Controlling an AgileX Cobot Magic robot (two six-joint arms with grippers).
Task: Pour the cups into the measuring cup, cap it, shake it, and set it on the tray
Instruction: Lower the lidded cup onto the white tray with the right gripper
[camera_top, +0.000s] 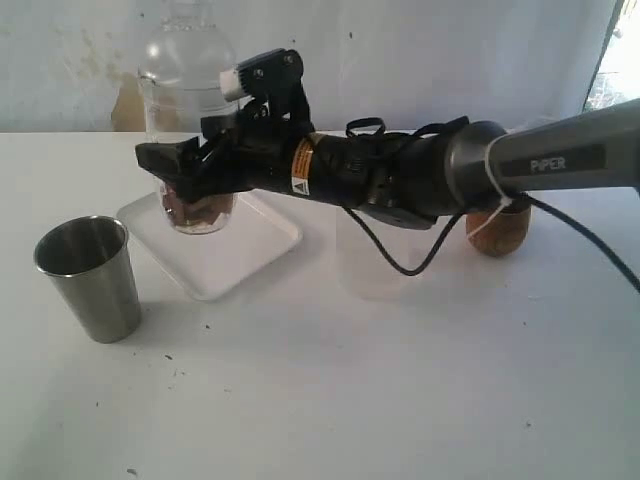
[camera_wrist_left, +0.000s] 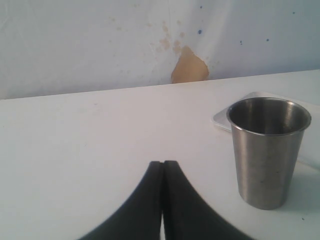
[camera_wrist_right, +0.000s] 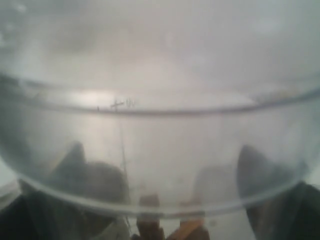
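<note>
The measuring cup (camera_top: 185, 90), a tall straight-sided cylinder of clear, colourless plastic, is held in the air above the tray (camera_top: 245, 255). A clear domed lid (camera_top: 190, 45) tops it, and something brown shows through the wall at its bottom. The tray is flat white plastic, rectangular, with rounded corners and a low rim. The right claw (camera_top: 180, 170), black and angular, reaches across from the right-hand side with its jaws wide apart and clamped on the cup's walls. In the right wrist view the cup's curved see-through wall fills nearly everything, with dark fingers (camera_wrist_right: 295, 215) at either side. The grey arm behind reads "PiPER" (camera_top: 548, 163), and a small orange-and-yellow warning label (camera_top: 300, 168) sits on the black wrist, its print too small to read. A shiny steel tumbler (camera_top: 90, 275), tapered with a brushed look, stands upright off the tray, nearer the table's left edge and front. A round-bellied brown wooden cup (camera_top: 500, 230) stands well apart to the right, half hidden behind the arm. The left claw (camera_wrist_left: 162, 200) has its smooth black fingers pressed together, holding nothing, well above the white table beside the tumbler. A tan patch (camera_wrist_left: 190, 67) marks the pale wall behind.
</note>
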